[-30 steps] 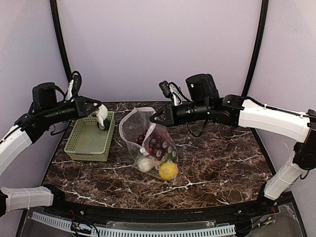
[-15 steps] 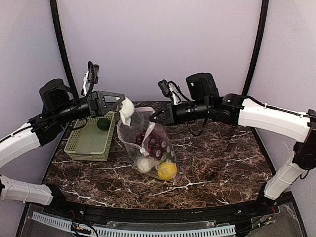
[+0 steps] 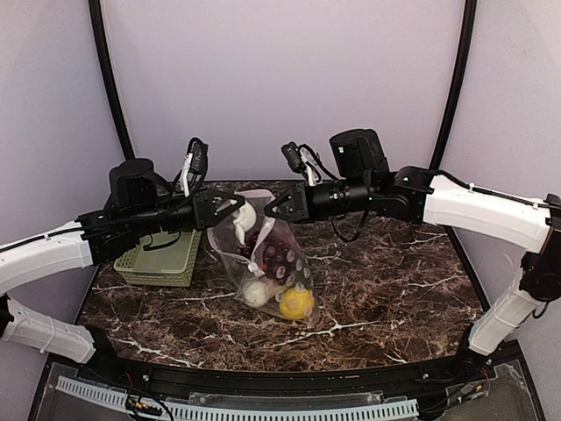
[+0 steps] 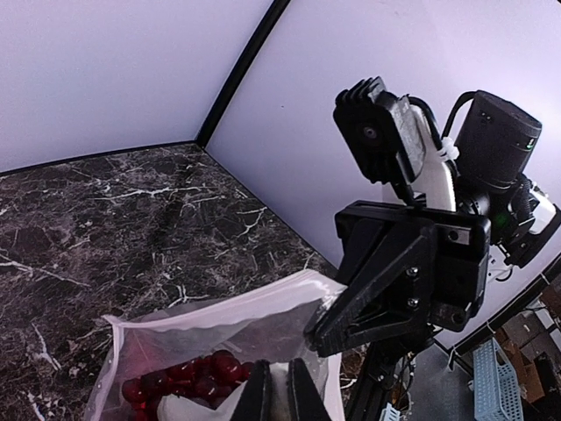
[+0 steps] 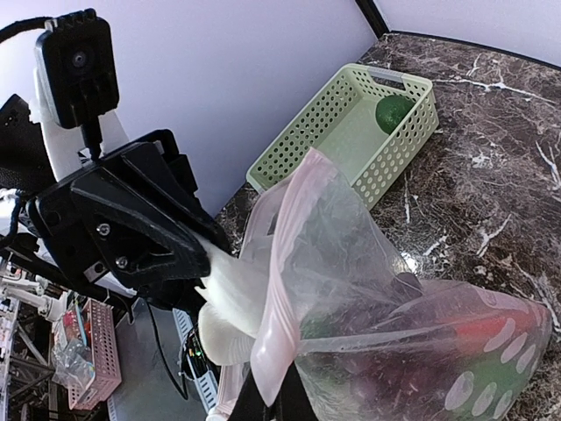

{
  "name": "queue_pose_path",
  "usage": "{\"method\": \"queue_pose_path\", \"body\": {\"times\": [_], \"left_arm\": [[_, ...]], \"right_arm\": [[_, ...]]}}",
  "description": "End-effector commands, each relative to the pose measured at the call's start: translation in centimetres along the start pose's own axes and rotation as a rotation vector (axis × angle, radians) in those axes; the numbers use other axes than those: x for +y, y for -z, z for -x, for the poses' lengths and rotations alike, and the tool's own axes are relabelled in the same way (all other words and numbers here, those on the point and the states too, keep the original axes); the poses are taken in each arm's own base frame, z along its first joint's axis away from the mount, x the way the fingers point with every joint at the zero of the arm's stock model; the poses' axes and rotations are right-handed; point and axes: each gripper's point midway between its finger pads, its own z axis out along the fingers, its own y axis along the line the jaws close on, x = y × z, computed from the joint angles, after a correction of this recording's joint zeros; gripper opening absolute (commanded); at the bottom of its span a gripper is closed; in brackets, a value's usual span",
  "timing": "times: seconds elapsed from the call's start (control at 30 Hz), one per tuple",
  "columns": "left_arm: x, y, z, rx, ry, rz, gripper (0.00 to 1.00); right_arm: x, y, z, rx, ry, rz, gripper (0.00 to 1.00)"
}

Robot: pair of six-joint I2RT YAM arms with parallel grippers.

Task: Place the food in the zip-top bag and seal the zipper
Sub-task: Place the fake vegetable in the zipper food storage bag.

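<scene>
Top external view: my left gripper [image 3: 238,213] is pressed together on the white piece [image 3: 246,217] and holds it right at the mouth of the bag [image 3: 296,270]. The bag stands near the middle of the table [image 3: 394,281], a little toward the far edge. My right gripper [image 3: 268,212] is pinched on the mouth's rim and holds that side up. The lemon [image 3: 298,303] and red pieces [image 3: 273,250] already lie lower in the bag, toward the near edge. The basket [image 3: 162,263] sits by the left edge, and the right wrist view shows a green piece [image 5: 394,112] in it. I judge the step in hand to be dropping the white piece in. To do it well, I should carry the piece past the zipper [image 5: 282,289] and over the opening before spreading my fingers. The film is floppy, so a lip could fold inward and shed the piece onto the table. My right side should hold the rim high and taut, without tugging, so the mouth gapes. I should release low, then back out straight so my fingers do not drag the lip. The green piece remains, then the sealing.
</scene>
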Motion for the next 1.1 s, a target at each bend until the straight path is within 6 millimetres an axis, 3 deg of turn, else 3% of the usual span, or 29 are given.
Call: {"method": "queue_pose_path", "body": {"times": [0.0,0.33,0.53,0.63,0.87,1.07], "left_arm": [[1.9,0.1,-1.3,0.03,-0.054,0.119,0.01],[3.4,-1.0,-6.9,0.234,-0.084,0.216,0.01],[3.6,-0.9,-8.3,0.321,-0.131,0.271,0.01],[3.1,-1.1,-8.7,0.339,-0.122,0.245,0.07],[2.0,-0.9,-7.9,0.32,-0.13,0.204,0.35],[1.2,-0.8,-7.2,0.296,-0.131,0.175,0.43]], "right_arm": [[2.7,1.3,3.1,-0.103,0.047,0.077,0.0],[2.8,1.2,3.2,-0.105,0.05,0.079,0.0],[2.6,1.2,3.1,-0.104,0.045,0.076,0.0],[2.6,1.3,3.1,-0.106,0.044,0.076,0.0],[2.6,1.4,3.0,-0.106,0.043,0.075,0.0],[2.6,1.6,2.8,-0.106,0.04,0.073,0.0]]}}
